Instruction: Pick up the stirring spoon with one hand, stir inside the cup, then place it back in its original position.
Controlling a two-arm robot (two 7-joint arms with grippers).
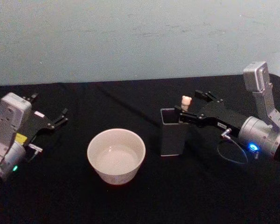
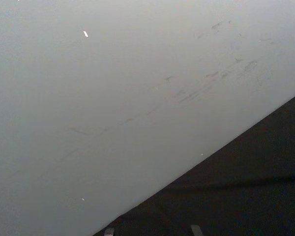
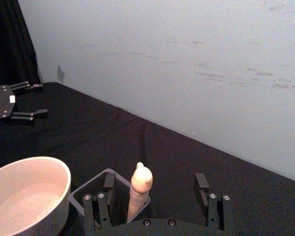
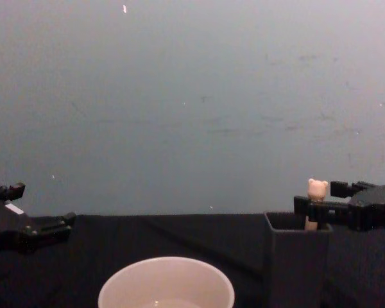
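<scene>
Black right claw (image 1: 189, 106), silver wrist (image 1: 266, 130)

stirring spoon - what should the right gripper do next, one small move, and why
Probably shut the right gripper on the stirring spoon: its fingers stand open either side of the peach handle, which stands upright in the dark grey holder, and nothing is gripped yet. Once held, it can be lifted toward the cup. The left gripper sits parked at the left.
</scene>
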